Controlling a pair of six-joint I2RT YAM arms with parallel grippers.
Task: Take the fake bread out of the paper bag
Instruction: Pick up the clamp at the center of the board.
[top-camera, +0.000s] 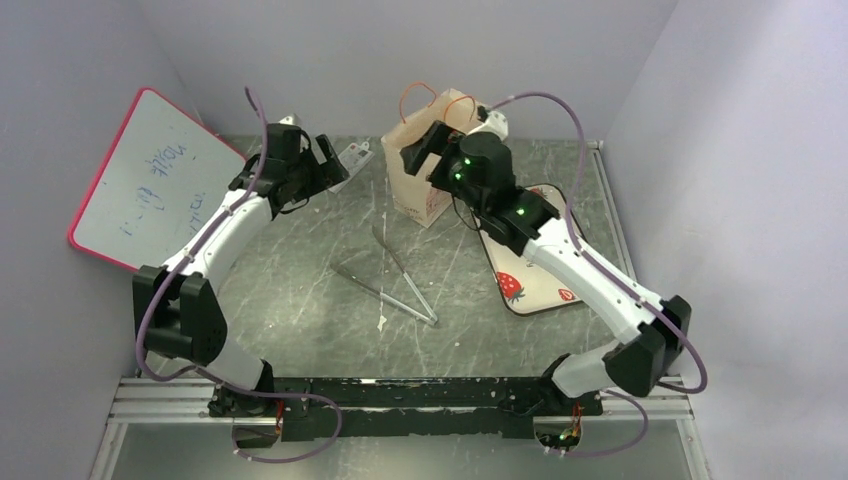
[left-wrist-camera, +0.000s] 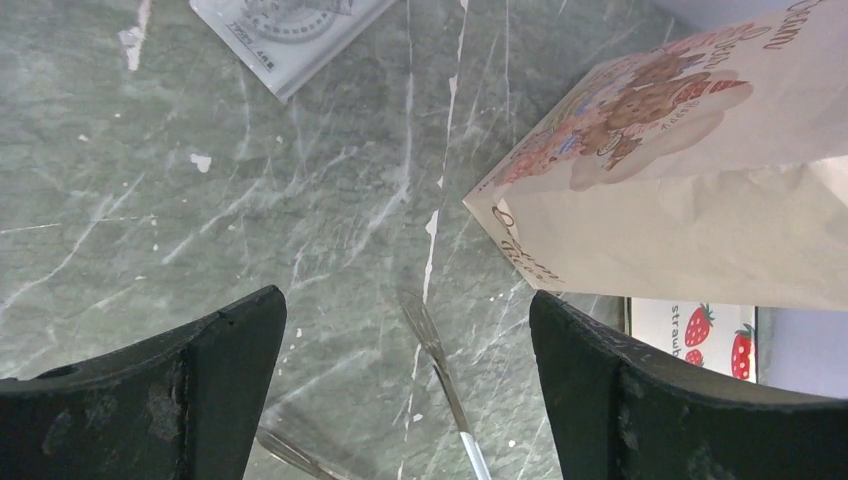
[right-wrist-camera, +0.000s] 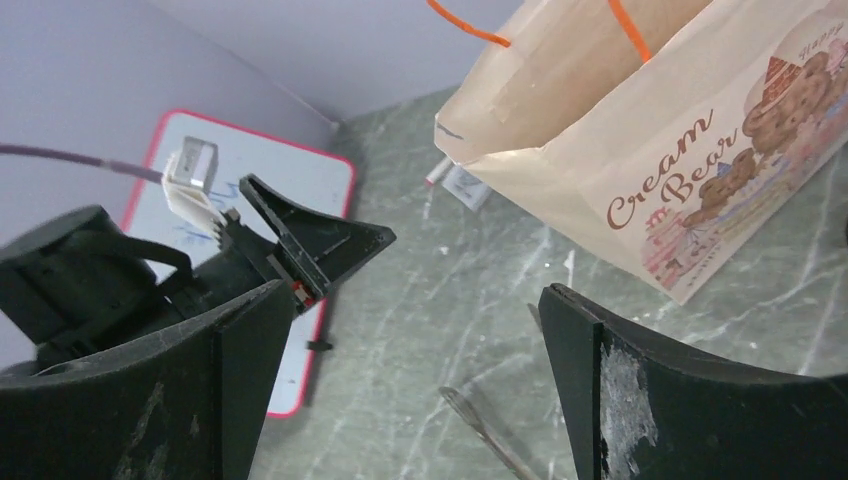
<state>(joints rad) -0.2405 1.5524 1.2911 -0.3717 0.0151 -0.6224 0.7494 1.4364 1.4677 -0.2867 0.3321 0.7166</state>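
The paper bag (top-camera: 428, 190) stands upright at the back centre, with orange cord handles and a brown "Cream Bear" picture. It also shows in the left wrist view (left-wrist-camera: 700, 160) and the right wrist view (right-wrist-camera: 640, 150). The fake bread is hidden; no piece shows in any view. My right gripper (top-camera: 425, 148) is open and empty, held high by the bag's mouth on its left side, outside the bag (right-wrist-camera: 410, 300). My left gripper (top-camera: 330, 162) is open and empty above the table, left of the bag (left-wrist-camera: 405, 310).
Metal tongs (top-camera: 400, 285) lie on the table in front of the bag. A white tag card (top-camera: 355, 158) lies by the left gripper. A strawberry-printed tray (top-camera: 530, 270) lies right of the bag under the right arm. A red-rimmed whiteboard (top-camera: 150, 180) leans at the left wall.
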